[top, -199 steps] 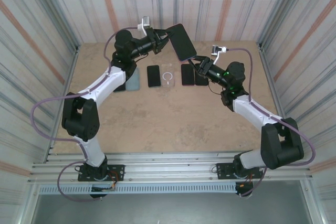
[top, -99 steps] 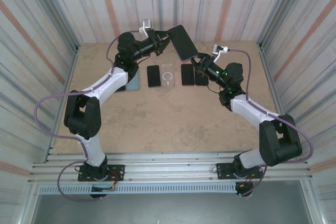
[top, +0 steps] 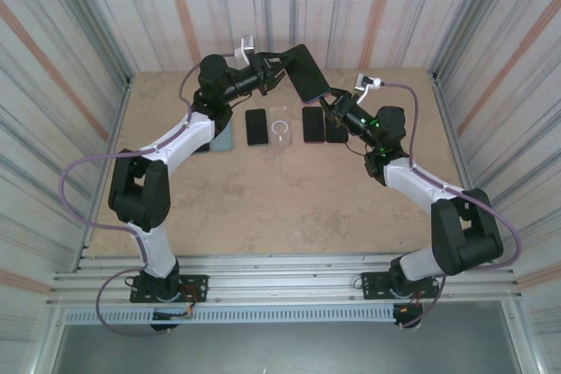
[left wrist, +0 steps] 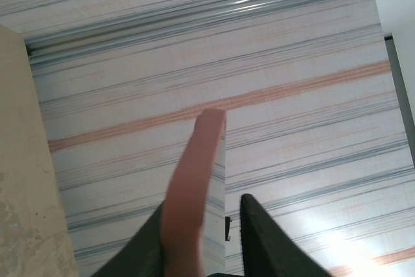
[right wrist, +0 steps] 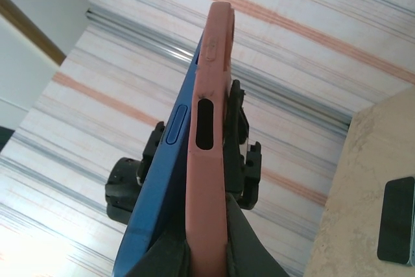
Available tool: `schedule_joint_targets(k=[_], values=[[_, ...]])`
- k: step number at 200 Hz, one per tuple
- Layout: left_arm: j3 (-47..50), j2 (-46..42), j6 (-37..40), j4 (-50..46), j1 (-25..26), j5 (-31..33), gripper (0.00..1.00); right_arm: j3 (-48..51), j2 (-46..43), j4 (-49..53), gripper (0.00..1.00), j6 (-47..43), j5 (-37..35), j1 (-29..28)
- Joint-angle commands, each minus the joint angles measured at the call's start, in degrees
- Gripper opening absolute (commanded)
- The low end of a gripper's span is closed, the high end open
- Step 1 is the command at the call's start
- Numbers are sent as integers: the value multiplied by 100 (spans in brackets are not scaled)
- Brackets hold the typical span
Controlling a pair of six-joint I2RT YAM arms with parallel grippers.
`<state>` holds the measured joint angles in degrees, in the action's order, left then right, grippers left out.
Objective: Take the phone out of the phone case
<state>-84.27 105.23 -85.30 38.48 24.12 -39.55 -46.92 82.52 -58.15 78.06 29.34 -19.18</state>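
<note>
Aloft at twelve o'clock — pink phone case (right wrist: 207,128), blue phone (right wrist: 162,180) partly out, pinched by right gripper (top: 323,102); left gripper (top: 281,61) jaws loosely parted around it.

One phone (top: 304,72) in one pink case (right wrist: 207,128) is aloft at 12 o'clock between two arms (top: 180,139). On the table (top: 289,199) lie three dark phones (top: 256,126), one clear case (top: 279,130) and, at their 9 o'clock, one teal slab (top: 224,136) and one dark thing (top: 200,146) half under the left arm.

Bright, even light; blurred close foregrounds
</note>
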Motion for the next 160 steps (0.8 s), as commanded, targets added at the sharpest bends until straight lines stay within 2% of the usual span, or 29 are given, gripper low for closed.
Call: schedule_joint_targets(k=[1,23,47,73,109,131,160], values=[[-211,-11,105,-18,35,-143,38,50,9,-449,1,157,-263,-30],[-212,-36,165,-148,44,-149,46,68,40,-508,1,214,-395,-33],[-168,-111,303,-482,71,-158,62,67,61,-538,0,197,-613,-33],[65,-321,459,-793,93,-111,68,90,74,-524,0,135,-1043,-41],[502,-777,493,-1299,202,89,70,64,211,-630,0,-32,-1543,-103],[825,-1022,363,-1247,379,272,70,20,410,-938,0,-32,-1681,-133],[973,-1383,287,-1648,665,745,67,8,656,-1201,0,-34,-1942,-203]])
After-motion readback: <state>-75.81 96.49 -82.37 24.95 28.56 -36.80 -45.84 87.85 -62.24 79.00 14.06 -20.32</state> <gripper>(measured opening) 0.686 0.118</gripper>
